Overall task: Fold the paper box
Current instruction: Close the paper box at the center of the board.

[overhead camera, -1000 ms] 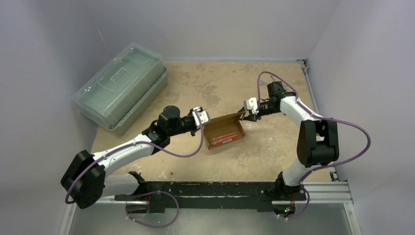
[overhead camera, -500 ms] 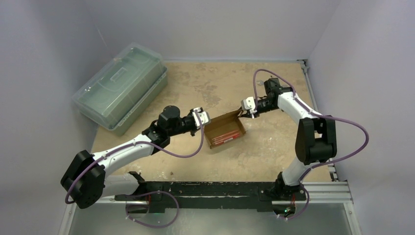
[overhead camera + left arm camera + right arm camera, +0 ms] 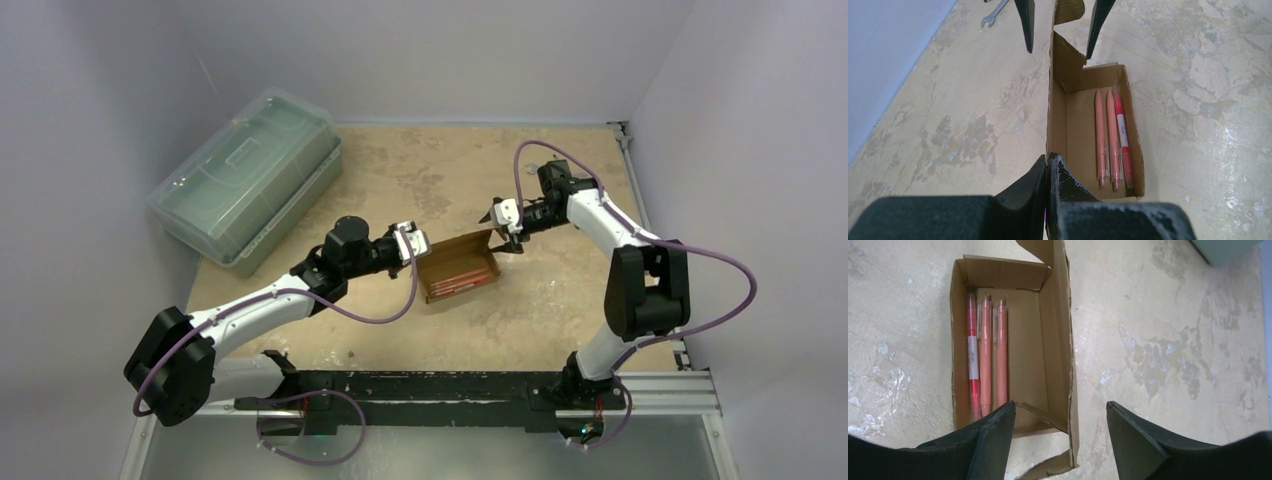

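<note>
Looking at the paper box [image 3: 458, 270], we see it sits open in the middle of the table [image 3: 560, 180], with three pens [image 3: 1110, 135] inside. Our left gripper [image 3: 1048, 162] pinches one end of its tall side wall. Our right gripper [image 3: 1059, 409] stands wide open around the other end.

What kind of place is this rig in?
Probably a lab robot test cell: the left arm and right arm are bolted to a black rail, plain walls box in a worn tabletop, and a paper box of pens is the workpiece.
</note>
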`<state>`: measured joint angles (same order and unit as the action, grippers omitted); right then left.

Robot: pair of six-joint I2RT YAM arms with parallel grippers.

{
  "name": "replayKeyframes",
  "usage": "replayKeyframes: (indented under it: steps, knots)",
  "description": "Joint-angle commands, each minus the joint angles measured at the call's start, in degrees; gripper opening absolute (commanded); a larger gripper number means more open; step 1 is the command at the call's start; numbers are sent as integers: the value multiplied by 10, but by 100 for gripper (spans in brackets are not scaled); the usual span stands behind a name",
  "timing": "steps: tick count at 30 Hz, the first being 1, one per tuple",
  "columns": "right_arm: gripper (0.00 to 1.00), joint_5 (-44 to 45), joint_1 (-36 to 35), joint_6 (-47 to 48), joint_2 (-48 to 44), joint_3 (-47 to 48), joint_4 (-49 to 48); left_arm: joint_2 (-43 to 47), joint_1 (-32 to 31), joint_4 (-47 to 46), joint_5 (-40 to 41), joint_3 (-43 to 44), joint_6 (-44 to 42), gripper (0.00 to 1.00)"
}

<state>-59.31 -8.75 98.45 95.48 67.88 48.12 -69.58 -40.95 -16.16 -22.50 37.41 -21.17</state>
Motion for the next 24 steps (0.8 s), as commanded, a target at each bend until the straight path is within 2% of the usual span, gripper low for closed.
replayKeyframes:
  steps: [1, 4, 9, 11, 13, 14, 15, 18, 22, 24]
  knots:
    - [74, 2, 2, -18, -41, -2, 3, 5, -2, 1, -4, 17, -23, 0]
    - [84, 4, 18, 12, -48, 8, 55, 5, -1, 6, -1, 17, -25, 0]
    - [90, 18, 52, 101, -55, 57, 205, 2, -1, 7, -3, 19, -26, 0]
    - [93, 24, 54, 92, -76, 64, 226, 1, -1, 7, -5, 20, -26, 0]
    - [98, 13, 54, 35, -103, 65, 212, 0, -1, 6, -6, 22, -24, 0]
    - [99, 2, 51, -22, -116, 66, 191, -1, -1, 5, -8, 22, -23, 0]
    - [99, -5, 47, -84, -126, 68, 165, -1, -1, 5, -9, 23, -21, 0]
    - [99, 2, 15, -185, -148, 68, 114, -2, -2, 3, -9, 23, -15, 0]
    - [99, 81, -46, -389, -192, 17, -78, -1, -1, 0, -9, 24, -5, 0]
    - [98, 122, -75, -433, -209, -12, -146, 0, -2, -3, -9, 24, 1, 0]
